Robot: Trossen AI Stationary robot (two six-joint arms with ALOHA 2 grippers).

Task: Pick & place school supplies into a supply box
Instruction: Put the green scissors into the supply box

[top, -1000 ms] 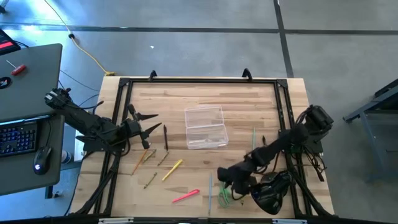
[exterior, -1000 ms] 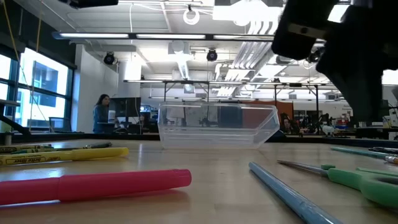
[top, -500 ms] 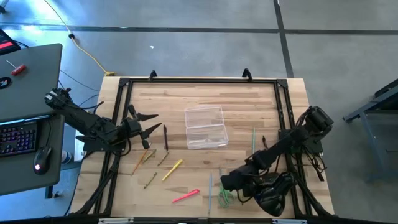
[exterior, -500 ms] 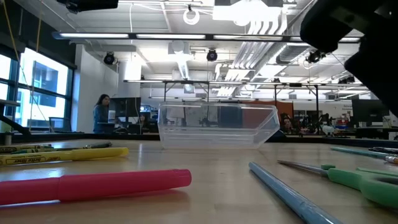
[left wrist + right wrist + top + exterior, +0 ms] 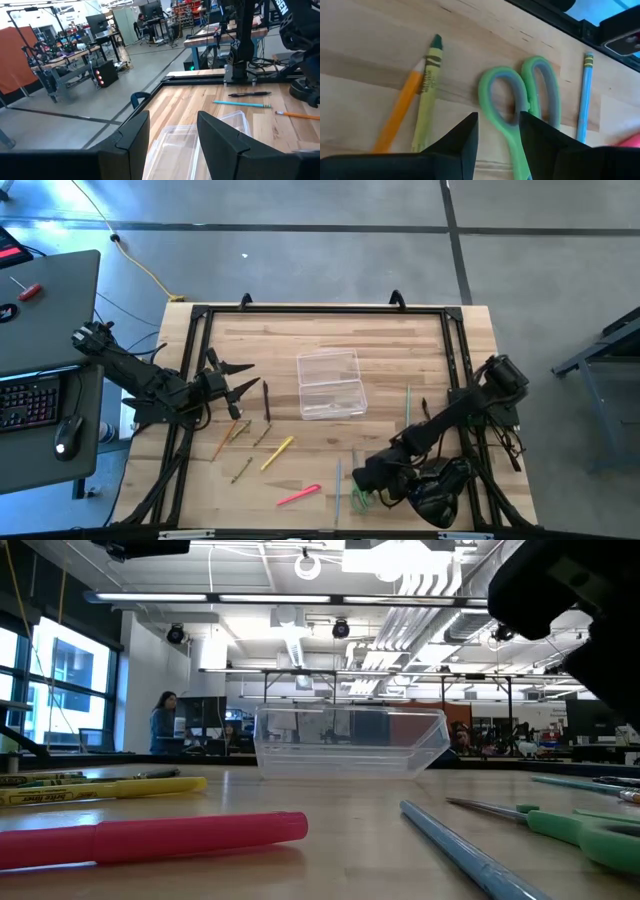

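On the pale butcher-block table (image 5: pixel 330 330) ringed by a black metal frame, you have the supply box (image 5: pixel 330 383) near the middle — clear, thin-walled plastic, rectangular with rounded corners, its long axis running from side to side. Around it lie slim, stick-shaped supplies: a glossy pink marker (image 5: pixel 298 495) near the front edge, angled slightly; a yellow marker (image 5: pixel 277 452) on a diagonal; a light blue pencil (image 5: pixel 470 855) running front to back. Beside that pencil, the green-handled scissors (image 5: pixel 520 107) show 2 rounded plastic loops, with a green crayon (image 5: pixel 427 95) and an orange pencil (image 5: pixel 397 112) lying side by side next to them.

Your right gripper (image 5: pixel 495 142) hangs directly over the scissors' handles, its fingers parted and holding nothing. Your left gripper (image 5: pixel 232 380) waits at the table's left side, fingers spread and empty, pointing toward the box.

Beyond the table you see a grey concrete floor — and a bright open workshop with desks.
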